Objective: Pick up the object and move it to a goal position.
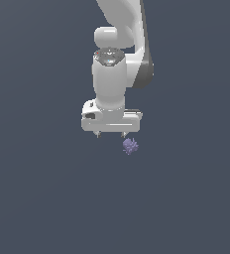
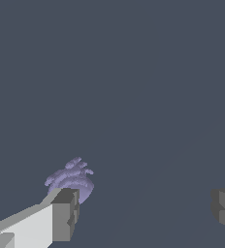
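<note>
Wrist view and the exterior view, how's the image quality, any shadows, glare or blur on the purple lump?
Exterior view: flat, even lighting, no cast shadow or glare; the purple lump is tiny and coarse, its spikes barely resolved. The gripper is softly shaded. Wrist view: the lump looks larger, soft-edged and a little blurry, partly hidden behind one of the fingers; the background is plain grey.

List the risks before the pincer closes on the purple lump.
The lump sits beside one finger, not centred in the open pincer; closing now could knock it aside or miss it. In the exterior view the lump lies off to the pincer's side, and its spiky shape may slip.
</note>
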{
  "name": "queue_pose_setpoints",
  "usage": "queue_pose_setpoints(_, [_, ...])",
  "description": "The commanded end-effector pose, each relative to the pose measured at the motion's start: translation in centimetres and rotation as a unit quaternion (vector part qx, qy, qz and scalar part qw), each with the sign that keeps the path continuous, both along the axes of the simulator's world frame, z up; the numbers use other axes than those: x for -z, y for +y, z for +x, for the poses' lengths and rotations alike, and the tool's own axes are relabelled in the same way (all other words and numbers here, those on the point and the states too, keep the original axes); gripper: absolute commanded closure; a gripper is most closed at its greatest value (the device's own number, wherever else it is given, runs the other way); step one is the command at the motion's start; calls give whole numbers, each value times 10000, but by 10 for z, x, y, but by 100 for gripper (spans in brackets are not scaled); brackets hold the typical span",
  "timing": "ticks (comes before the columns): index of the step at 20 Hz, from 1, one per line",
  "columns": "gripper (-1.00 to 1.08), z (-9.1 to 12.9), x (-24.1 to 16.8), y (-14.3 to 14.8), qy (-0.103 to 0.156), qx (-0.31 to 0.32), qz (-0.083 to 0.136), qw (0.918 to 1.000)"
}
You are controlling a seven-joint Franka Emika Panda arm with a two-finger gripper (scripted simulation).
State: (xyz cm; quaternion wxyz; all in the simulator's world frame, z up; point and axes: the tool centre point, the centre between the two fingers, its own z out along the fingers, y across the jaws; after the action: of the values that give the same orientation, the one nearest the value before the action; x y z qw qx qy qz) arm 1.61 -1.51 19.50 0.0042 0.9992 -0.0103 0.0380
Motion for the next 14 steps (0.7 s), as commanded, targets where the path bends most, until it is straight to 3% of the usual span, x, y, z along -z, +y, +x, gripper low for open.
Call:
queue_pose_setpoints(1, [-92, 0, 0, 0, 0, 0, 0, 10000])
queue_pose_setpoints(14, [-92, -8, 20, 12, 163, -98, 4, 9998])
